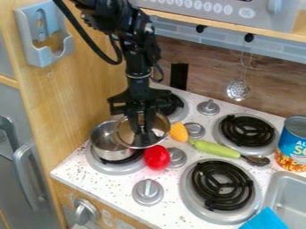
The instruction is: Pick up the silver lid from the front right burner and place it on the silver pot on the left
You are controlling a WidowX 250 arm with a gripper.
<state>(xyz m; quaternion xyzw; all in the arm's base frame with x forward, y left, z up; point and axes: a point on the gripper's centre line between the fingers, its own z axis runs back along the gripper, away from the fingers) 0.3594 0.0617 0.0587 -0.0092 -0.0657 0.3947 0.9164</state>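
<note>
In the camera view, near the stovetop's [74, 175] front left corner, the gripper's [142, 133] jaws look pinched on the silver lid [160, 129], which overlaps the metal pot's [110, 145] right side. Lid-handling seems underway; moving it calls for a steady grip and clearance from the rim.

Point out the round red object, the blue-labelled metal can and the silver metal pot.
Round red object [157, 158], camera view: its middle.
Blue-labelled metal can [293, 142], camera view: front label.
Silver metal pot [114, 154], camera view: lower outer wall.

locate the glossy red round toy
In the camera view, the glossy red round toy is below centre, right of the silver metal pot, beside a round grey knob.
</note>
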